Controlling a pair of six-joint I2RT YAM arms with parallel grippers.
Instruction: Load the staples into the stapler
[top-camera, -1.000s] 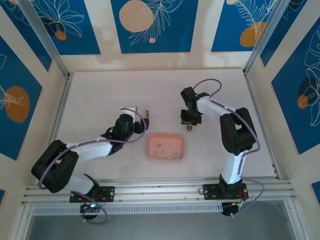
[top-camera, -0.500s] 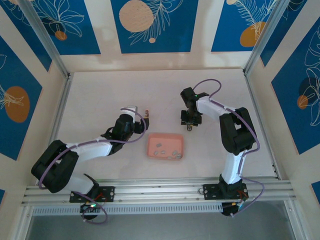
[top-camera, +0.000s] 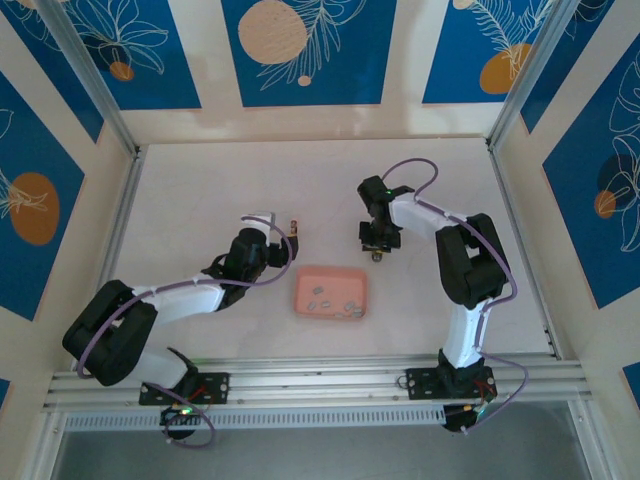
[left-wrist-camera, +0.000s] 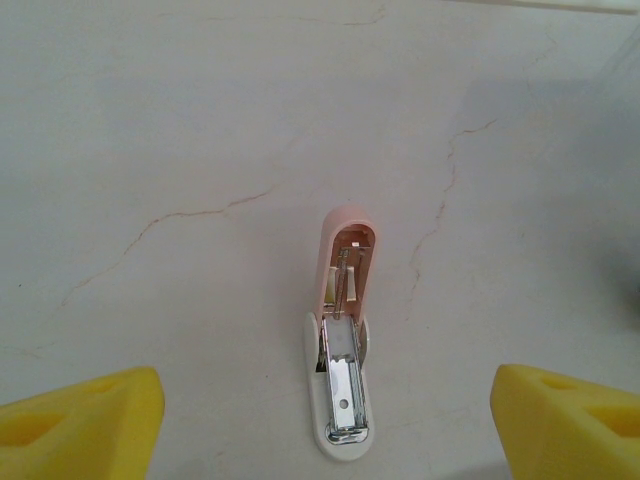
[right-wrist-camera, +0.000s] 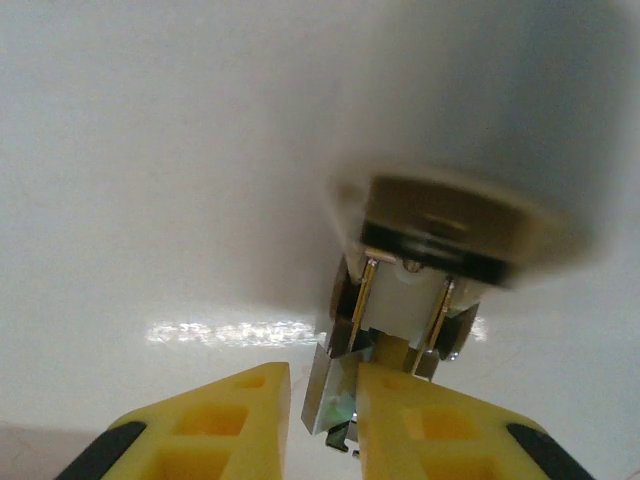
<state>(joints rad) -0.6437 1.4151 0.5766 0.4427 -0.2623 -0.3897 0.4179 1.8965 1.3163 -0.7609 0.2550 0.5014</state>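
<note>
left wrist: stapler (left-wrist-camera: 342, 350) lying open on table (left-wrist-camera: 200, 120), centred between wide-spread fingers of left gripper (left-wrist-camera: 325, 425), long axis pointing straight away.
staples (top-camera: 335, 303) loose in pink tray (top-camera: 330, 270), just nearward of right gripper (right-wrist-camera: 322, 400); that one pinched on small metal piece (right-wrist-camera: 330, 368), kind unclear.

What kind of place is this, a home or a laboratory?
Probably a laboratory robot cell: the left arm and right arm are bolted to an aluminium rail, and blue patterned panels close in the white table.
</note>
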